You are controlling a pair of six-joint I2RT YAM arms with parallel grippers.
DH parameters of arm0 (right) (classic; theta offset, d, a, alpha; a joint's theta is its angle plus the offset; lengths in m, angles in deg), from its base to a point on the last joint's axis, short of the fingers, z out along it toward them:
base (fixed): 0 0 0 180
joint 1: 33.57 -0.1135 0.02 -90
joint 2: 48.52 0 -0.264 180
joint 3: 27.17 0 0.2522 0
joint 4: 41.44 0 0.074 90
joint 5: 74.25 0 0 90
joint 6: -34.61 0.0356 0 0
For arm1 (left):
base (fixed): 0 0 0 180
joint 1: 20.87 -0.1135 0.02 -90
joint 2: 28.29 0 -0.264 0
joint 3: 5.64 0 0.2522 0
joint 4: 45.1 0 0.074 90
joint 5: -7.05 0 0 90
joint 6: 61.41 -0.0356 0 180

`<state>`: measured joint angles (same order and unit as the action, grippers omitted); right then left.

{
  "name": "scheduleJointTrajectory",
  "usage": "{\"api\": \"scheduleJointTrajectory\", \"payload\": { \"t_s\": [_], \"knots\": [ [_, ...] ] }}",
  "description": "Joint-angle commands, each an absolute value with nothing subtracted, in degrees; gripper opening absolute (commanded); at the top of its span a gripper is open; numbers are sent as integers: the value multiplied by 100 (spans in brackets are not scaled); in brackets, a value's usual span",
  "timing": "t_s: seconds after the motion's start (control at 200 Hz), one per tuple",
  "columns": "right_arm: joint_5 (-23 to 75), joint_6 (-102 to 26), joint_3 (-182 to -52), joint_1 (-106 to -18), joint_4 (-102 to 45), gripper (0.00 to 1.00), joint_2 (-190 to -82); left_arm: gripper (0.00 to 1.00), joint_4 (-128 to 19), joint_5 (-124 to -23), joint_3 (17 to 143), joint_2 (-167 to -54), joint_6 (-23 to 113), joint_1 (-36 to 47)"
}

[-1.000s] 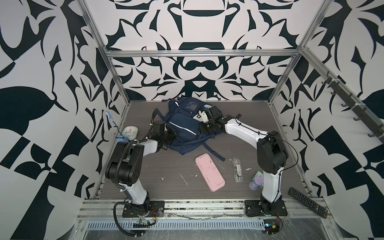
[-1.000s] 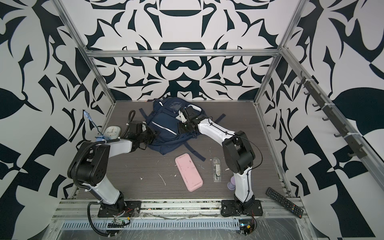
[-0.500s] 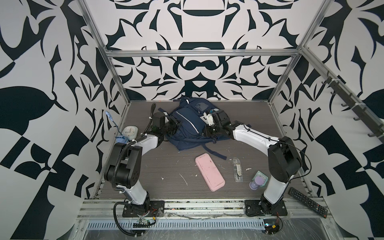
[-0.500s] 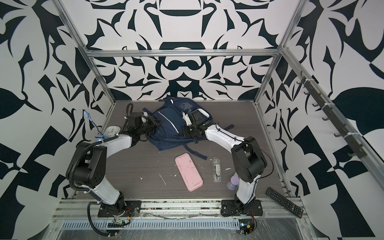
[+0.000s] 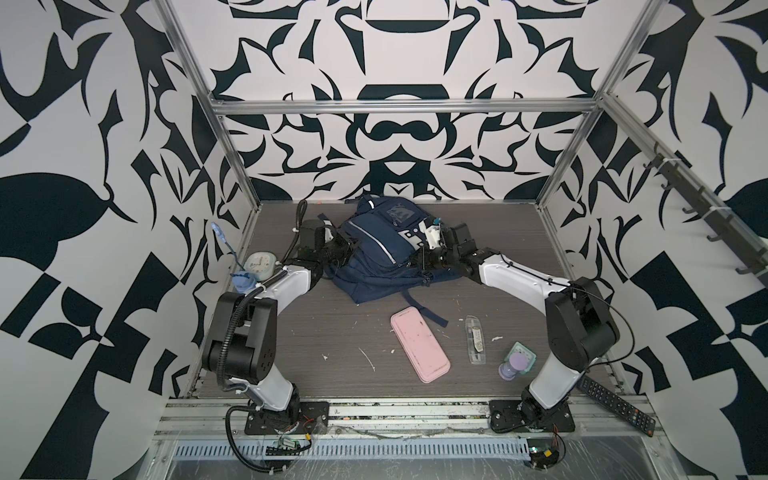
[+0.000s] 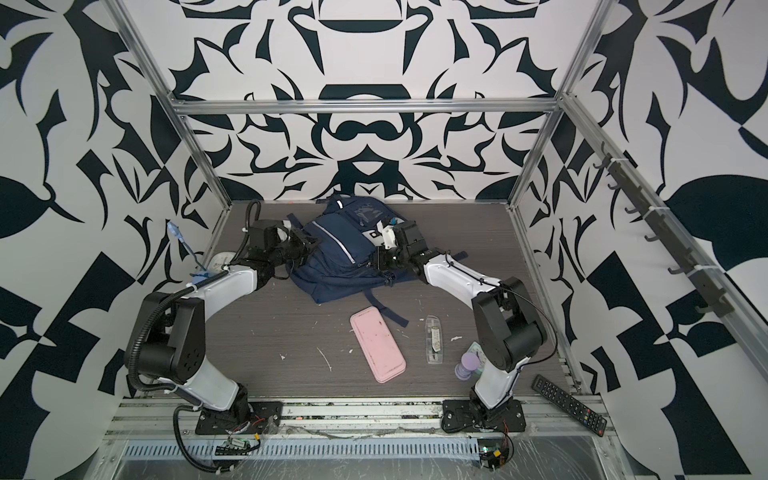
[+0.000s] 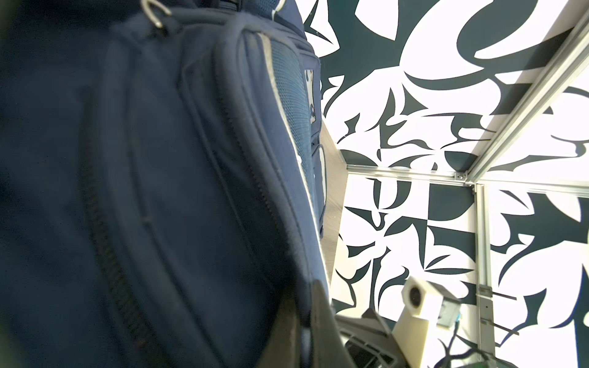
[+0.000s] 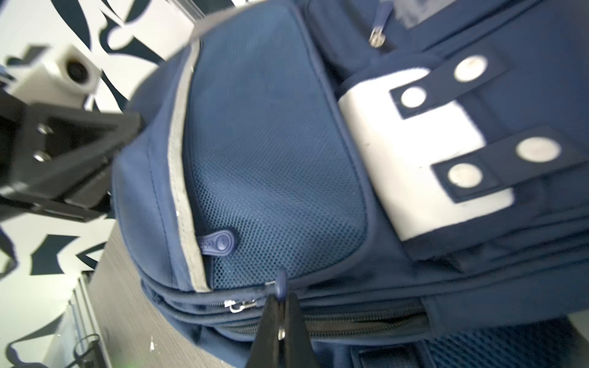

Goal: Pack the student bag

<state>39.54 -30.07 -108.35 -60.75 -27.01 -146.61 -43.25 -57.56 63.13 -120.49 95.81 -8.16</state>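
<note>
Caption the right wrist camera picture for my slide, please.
Right gripper pinches a blue zip pull on the navy student bag, beside its mesh pocket.

We could not make out whether the left gripper [image 5: 347,249] held anything, its tips buried against the student bag [image 5: 374,266]; the left arm [image 5: 291,282] covered part of the clock [image 5: 258,266].

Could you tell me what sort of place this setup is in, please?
Probably a purpose-built robot test cell rather than a real room: an aluminium frame, black-and-white patterned walls, and the left arm and right arm bolted to a front rail.
</note>
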Motion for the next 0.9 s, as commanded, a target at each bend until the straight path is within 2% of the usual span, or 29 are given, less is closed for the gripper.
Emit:
{"api": "scheduleJointTrajectory", "payload": {
  "t_s": [0.0,0.235,0.38,0.685,0.805,0.895],
  "knots": [
    [4065,-2840,-11086,-5994,-3338,0,-14396,11,-4437,-5379,6365,-11746,9305,-804],
    [4171,-2750,-11440,-5992,-3281,0,-14520,45,-4576,-5312,6189,-11675,9163,-602],
    [4179,-2718,-11476,-5994,-3303,0,-14521,53,-4855,-5301,6332,-11780,8951,-278],
    [4190,-2745,-11459,-5997,-3241,0,-14505,54,-4821,-5333,6552,-12124,8975,231],
    [4177,-2731,-11316,-6025,-3311,0,-14444,48,-4732,-5316,6812,-12275,9024,263],
    [4159,-2744,-11161,-6059,-3355,0,-14369,39,-4678,-5311,6995,-12339,9078,268]
  ]
}}
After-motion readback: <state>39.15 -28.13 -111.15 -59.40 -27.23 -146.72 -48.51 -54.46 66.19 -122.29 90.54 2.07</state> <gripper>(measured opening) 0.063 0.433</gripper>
